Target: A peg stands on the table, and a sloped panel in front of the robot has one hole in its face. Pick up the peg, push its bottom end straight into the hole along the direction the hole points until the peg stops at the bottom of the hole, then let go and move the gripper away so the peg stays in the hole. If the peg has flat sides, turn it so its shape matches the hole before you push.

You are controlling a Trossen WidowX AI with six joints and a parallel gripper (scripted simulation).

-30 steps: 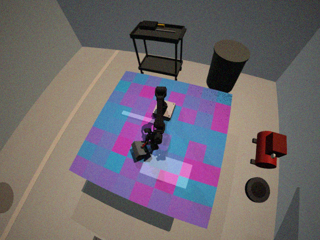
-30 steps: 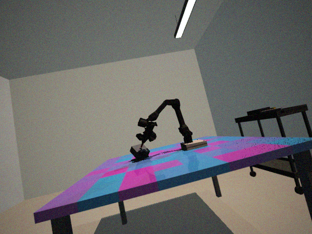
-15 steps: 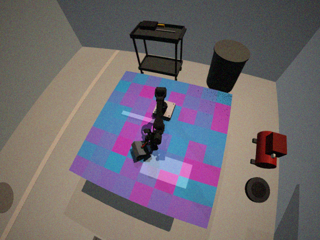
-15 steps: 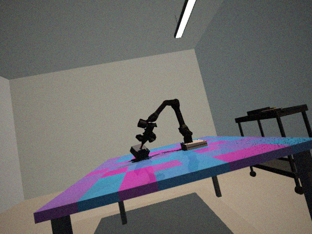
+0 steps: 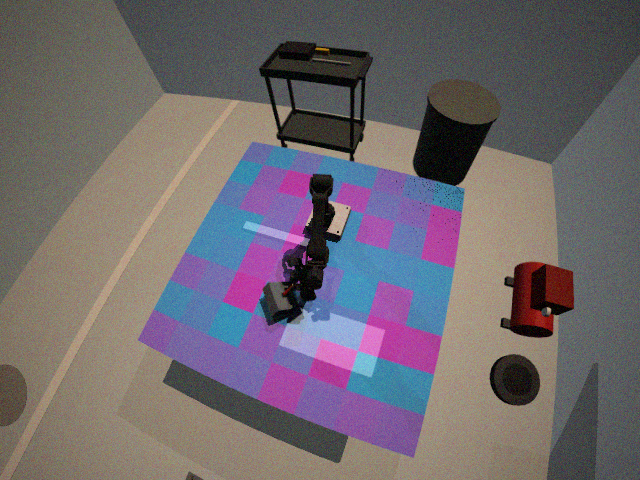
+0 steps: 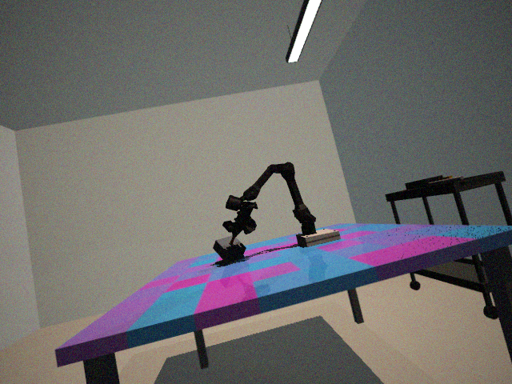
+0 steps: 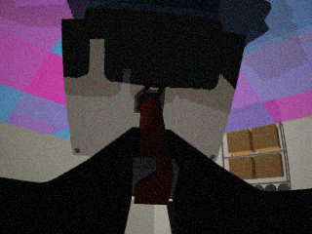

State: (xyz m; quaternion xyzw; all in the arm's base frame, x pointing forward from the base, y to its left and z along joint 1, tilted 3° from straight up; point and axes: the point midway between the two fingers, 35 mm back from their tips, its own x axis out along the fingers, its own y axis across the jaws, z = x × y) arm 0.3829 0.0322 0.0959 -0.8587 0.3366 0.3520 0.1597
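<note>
The dark red peg [image 7: 152,141] [image 5: 287,290] is held tilted over the sloped panel. My gripper [image 7: 150,136] [image 6: 236,233] is shut on it, and the peg's far end sticks out toward the panel. The grey sloped panel [image 7: 99,122] [image 5: 276,295] [image 6: 228,243] faces the arm, partly in black shadow. Its single hole [image 7: 138,104] shows as a small dark opening. The peg's far end is at the hole's mouth, with dark opening visible to its left. How deep the end sits, if it is inside at all, and the hole's exact shape cannot be told.
The colourful checkered table [image 5: 217,227] [image 6: 273,273] carries the arm's pale base plate [image 5: 341,217] [image 6: 326,237]. Beyond the table stand a black cart [image 5: 315,70], a dark barrel [image 5: 449,139] and a red tank [image 5: 527,299]. A shelf with brown boxes [image 7: 267,138] shows beyond the panel.
</note>
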